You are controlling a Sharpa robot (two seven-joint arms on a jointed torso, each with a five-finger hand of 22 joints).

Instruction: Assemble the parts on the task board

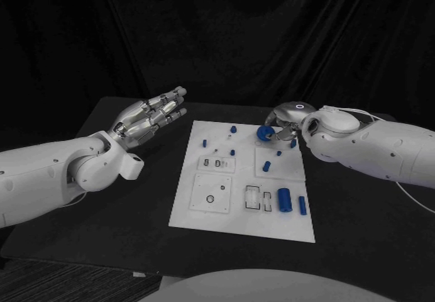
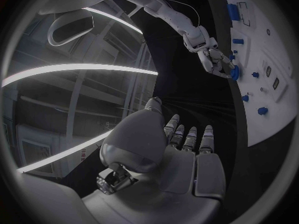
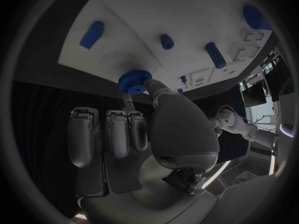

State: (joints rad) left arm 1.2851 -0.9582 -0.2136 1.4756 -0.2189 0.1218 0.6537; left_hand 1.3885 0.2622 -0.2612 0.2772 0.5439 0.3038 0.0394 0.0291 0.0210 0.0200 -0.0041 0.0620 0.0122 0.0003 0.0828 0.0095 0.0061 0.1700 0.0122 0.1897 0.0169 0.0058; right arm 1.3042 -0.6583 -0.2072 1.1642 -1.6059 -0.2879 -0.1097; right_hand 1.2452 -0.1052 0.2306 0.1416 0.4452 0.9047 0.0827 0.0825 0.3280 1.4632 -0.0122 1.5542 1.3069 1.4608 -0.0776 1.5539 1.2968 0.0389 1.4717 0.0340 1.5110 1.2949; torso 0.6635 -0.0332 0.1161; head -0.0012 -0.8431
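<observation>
Now your right hand (image 1: 288, 126) is pinching a blue gear (image 1: 264, 133) just above the task board (image 1: 204, 217) at its fingertips, while your left hand (image 1: 149, 116) is hovering released, well apart.

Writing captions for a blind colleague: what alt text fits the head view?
The right hand holds a blue gear over the white task board, where small blue parts lie. The left hand hovers open beside the board.

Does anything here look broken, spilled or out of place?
Nothing stands out. The blue parts sit tidily on the white task board, the right hand holds a blue gear, and the left hand hovers open beside the board.
</observation>
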